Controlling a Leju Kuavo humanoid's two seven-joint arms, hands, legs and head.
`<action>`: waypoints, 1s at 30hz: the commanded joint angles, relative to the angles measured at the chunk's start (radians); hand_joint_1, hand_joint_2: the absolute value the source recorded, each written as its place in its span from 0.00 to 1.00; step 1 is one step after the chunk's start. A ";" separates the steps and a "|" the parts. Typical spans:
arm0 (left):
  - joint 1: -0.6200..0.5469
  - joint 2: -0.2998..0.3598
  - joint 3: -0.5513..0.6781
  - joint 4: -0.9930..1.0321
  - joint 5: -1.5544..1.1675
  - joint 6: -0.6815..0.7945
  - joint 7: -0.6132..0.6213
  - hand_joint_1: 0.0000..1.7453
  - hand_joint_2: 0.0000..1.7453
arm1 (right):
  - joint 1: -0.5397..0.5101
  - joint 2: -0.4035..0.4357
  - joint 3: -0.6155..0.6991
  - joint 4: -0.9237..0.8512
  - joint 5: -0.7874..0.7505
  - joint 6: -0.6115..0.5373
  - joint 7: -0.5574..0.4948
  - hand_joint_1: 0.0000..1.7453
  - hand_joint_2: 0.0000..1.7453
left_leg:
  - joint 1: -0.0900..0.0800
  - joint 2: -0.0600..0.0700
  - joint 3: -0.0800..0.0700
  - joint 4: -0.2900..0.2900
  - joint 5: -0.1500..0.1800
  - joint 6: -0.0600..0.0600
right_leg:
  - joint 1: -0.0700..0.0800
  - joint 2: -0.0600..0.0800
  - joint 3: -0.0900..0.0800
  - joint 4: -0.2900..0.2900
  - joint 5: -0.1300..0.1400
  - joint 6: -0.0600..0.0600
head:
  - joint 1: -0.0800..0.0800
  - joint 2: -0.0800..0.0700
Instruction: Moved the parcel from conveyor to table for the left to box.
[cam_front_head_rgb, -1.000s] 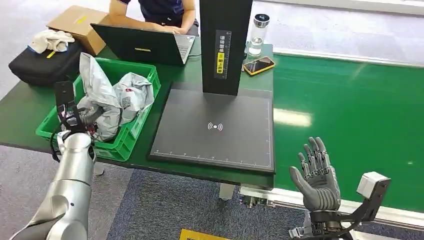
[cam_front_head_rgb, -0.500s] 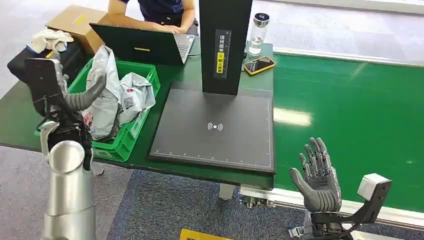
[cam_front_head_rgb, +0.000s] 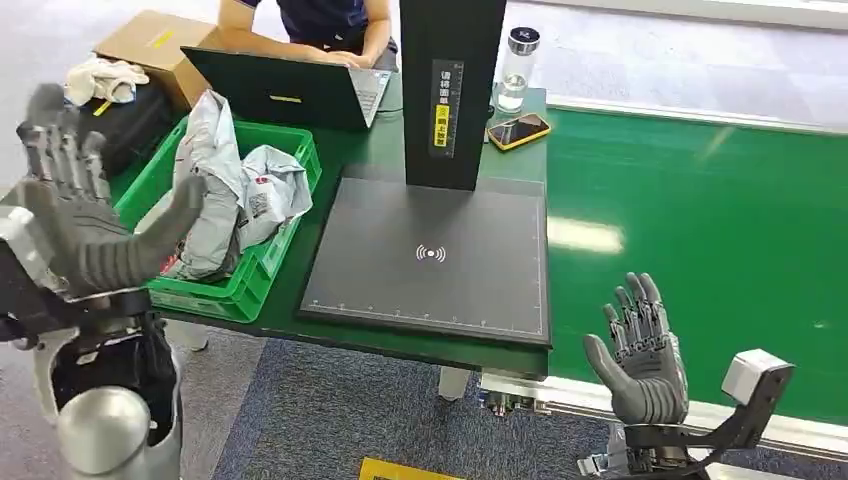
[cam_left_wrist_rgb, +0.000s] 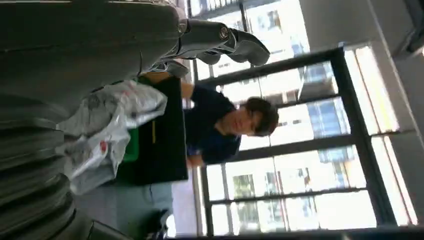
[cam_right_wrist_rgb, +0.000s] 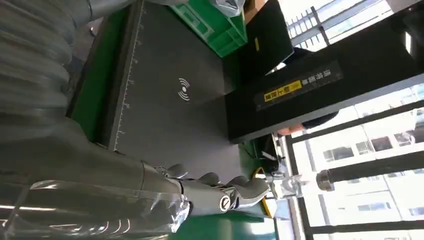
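Standing at the near edge of the counter (cam_front_head_rgb: 370, 150), the robot faces a dark scan pad (cam_front_head_rgb: 430, 255) with a black upright post (cam_front_head_rgb: 450, 90) at its far side; the pad serves as landmark.

Left hand (cam_front_head_rgb: 75, 225): raised to the left of the pad, in front of the green crate (cam_front_head_rgb: 255, 275), palm forward, fingers (cam_front_head_rgb: 60, 150) spread apart, holding nothing. In the left wrist view the thumb and fingertips stand apart too.

Right hand (cam_front_head_rgb: 640, 350): low and to the right of the pad, over the near edge of the green conveyor (cam_front_head_rgb: 700, 220). Fingers upright and apart, nothing held.

Parcels: crumpled grey poly bags (cam_front_head_rgb: 230, 190) lie piled in the green crate, which sits on the counter just left of the pad. One bag stands above the crate rim.

Beyond the pad: an open black laptop (cam_front_head_rgb: 290, 90) with a person (cam_front_head_rgb: 320, 25) seated behind it. To the right of the post, a phone in a yellow case (cam_front_head_rgb: 518, 130) and a clear bottle (cam_front_head_rgb: 515, 65). Far left of the pad: a black bag (cam_front_head_rgb: 130, 125) with a white cloth (cam_front_head_rgb: 100, 78) on top, and a cardboard box (cam_front_head_rgb: 155, 45).
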 joint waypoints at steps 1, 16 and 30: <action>0.093 -0.003 -0.169 0.209 0.196 -0.185 0.017 0.00 1.00 | 0.008 -0.003 0.124 -0.003 0.036 -0.044 -0.012 0.00 1.00 | 0.000 0.001 0.004 -0.003 0.000 0.000 | 0.000 0.001 0.004 -0.003 0.000 -0.001 | 0.000 0.000; 0.099 -0.031 -0.299 0.374 0.263 -0.316 0.018 0.00 1.00 | 0.143 0.029 0.142 -0.114 0.160 -0.026 0.025 0.00 1.00 | 0.000 -0.002 0.003 -0.002 -0.001 -0.001 | 0.001 -0.002 0.003 -0.002 -0.002 -0.002 | 0.001 0.000; 0.048 -0.015 -0.336 0.413 0.286 -0.348 0.022 0.00 1.00 | 0.281 0.052 0.099 -0.211 0.163 -0.024 0.021 0.00 1.00 | 0.000 -0.001 0.003 -0.002 -0.002 -0.001 | 0.001 -0.001 0.002 -0.002 -0.002 -0.002 | 0.000 0.000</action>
